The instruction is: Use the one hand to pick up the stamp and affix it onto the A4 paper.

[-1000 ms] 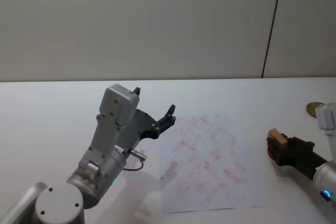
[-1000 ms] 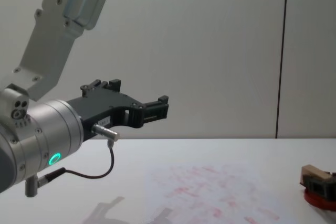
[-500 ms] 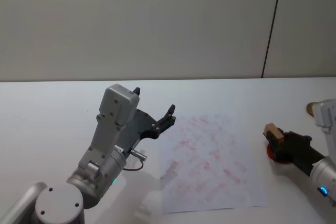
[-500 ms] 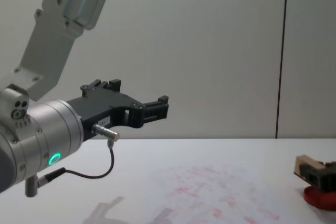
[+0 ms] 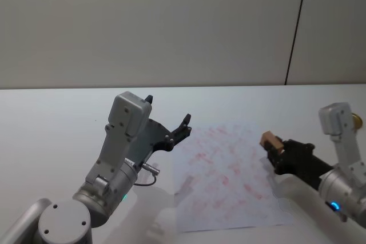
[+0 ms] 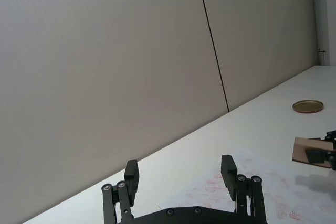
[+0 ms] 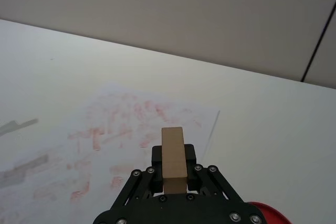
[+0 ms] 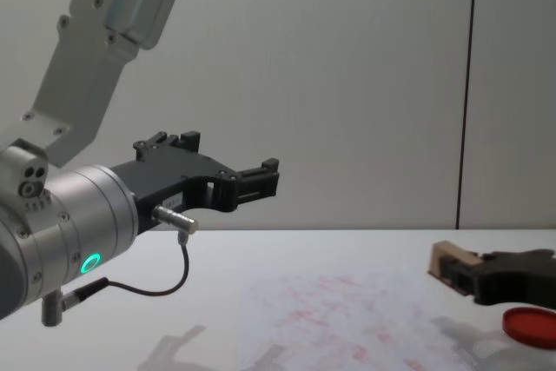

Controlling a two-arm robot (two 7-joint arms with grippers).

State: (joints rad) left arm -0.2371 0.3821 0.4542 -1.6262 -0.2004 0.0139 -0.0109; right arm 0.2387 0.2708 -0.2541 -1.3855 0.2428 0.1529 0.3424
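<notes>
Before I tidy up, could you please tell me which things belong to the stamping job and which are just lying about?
Job: stamp, right end effector holding it, A4 paper, red ink pad.
Lying about: gold lid, left end effector raised beside paper.

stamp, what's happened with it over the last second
The right gripper, jaws shut on the stamp, carried it off the red ink pad and to the robot's left, so it now hangs at the right edge of the paper. The left gripper stayed raised and open by the paper's left side. The paper and ink pad did not move.
</notes>
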